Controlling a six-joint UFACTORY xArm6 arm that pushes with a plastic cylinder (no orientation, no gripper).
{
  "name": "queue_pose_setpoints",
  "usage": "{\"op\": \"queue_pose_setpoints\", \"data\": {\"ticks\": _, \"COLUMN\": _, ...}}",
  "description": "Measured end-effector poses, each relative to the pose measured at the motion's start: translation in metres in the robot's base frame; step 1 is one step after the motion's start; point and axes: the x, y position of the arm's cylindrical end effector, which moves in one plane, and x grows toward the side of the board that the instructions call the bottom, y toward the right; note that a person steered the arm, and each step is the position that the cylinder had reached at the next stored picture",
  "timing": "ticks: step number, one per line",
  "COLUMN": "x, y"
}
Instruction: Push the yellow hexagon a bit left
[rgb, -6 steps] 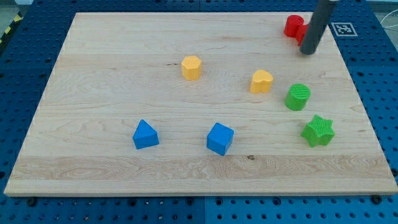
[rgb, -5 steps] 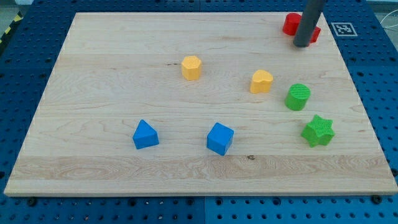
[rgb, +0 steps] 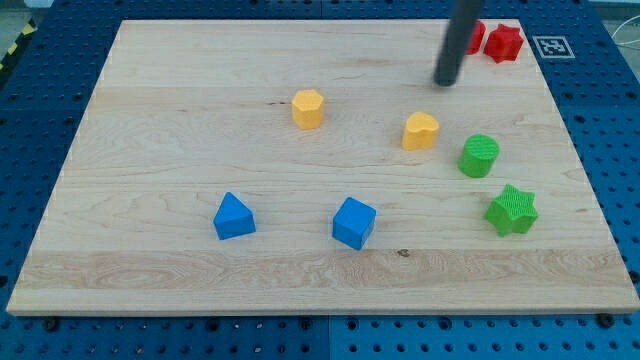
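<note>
The yellow hexagon sits on the wooden board, a little left of the board's middle toward the view's top. My tip is well to its right, near the view's top, apart from every block. A yellow heart-shaped block lies just below and left of my tip, between the tip and the hexagon's side of the board.
Two red blocks, one partly behind the rod and one star-like, sit at the top right corner. A green cylinder and a green star lie at the right. A blue triangle and a blue cube lie toward the bottom.
My tip has moved left from beside the red blocks toward the board's middle. The red star now shows more fully. The red star has moved a little; the blocks that aren't red have not.
</note>
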Motion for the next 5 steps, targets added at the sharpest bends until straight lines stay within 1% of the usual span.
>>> {"op": "queue_pose_setpoints", "data": {"ticks": 1, "x": 0.025, "y": -0.104}}
{"op": "queue_pose_setpoints", "data": {"ticks": 2, "x": 0.051, "y": -0.184}}
{"op": "queue_pose_setpoints", "data": {"ticks": 3, "x": 0.07, "y": -0.215}}
{"op": "queue_pose_setpoints", "data": {"ticks": 4, "x": 0.06, "y": -0.255}}
{"op": "queue_pose_setpoints", "data": {"ticks": 5, "x": 0.083, "y": -0.302}}
